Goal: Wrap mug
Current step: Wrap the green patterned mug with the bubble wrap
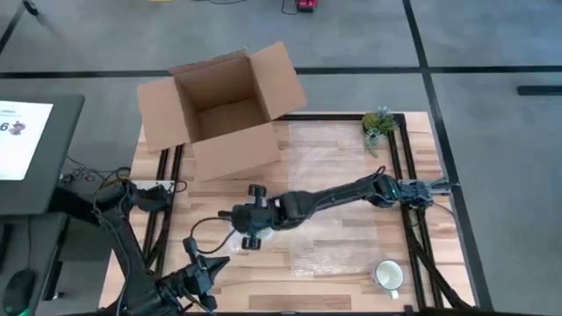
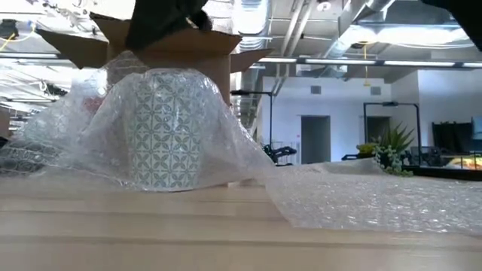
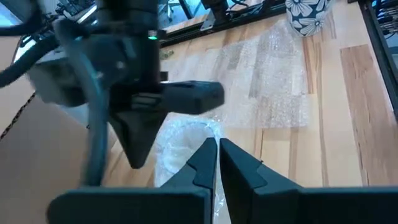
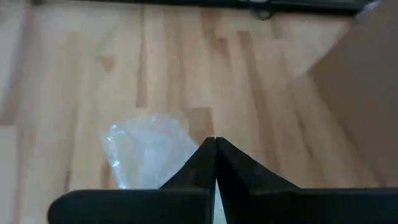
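Here, patterned mug (image 2: 169, 128) stands upright under bubble wrap (image 2: 226, 162) on tabletop (image 1: 342, 250). Right hand (image 4: 214, 149) pinched closed above wrap edge; left hand (image 3: 217, 152) also closed, near tabletop's front-left corner.

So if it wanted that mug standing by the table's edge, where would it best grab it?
Probably by the rim, from above. The mug stands upright, mouth covered by the bubble wrap, so the wrap must come off before one finger could drop inside and one outside. Its handle looks too small to pinch reliably.
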`<state>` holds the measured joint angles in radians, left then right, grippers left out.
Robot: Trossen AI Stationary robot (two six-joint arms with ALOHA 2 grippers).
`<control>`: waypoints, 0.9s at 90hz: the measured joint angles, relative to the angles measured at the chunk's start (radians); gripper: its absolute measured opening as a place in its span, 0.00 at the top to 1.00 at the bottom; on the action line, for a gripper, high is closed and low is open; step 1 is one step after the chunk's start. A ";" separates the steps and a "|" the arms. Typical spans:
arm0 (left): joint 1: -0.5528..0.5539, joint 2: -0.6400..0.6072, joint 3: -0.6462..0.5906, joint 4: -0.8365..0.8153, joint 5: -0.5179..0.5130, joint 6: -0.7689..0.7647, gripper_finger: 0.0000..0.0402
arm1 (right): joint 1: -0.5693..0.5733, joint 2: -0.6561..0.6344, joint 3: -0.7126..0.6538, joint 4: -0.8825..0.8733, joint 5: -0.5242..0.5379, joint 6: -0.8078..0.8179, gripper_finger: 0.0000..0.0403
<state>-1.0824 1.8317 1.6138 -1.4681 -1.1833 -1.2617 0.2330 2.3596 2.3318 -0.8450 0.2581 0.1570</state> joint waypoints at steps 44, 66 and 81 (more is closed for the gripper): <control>0.000 0.000 0.001 0.005 0.000 -0.005 1.00 | 0.005 0.096 -0.001 -0.164 -0.091 0.029 1.00; 0.002 0.000 0.001 0.001 0.002 -0.003 1.00 | -0.004 0.163 0.007 -0.159 -0.183 0.021 1.00; 0.002 0.000 0.001 0.004 0.004 -0.003 1.00 | 0.007 0.136 0.021 -0.179 -0.180 0.017 1.00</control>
<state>-1.0805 1.8317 1.6146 -1.4638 -1.1790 -1.2651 0.2398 2.4956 2.3531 -1.0240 0.0776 0.1737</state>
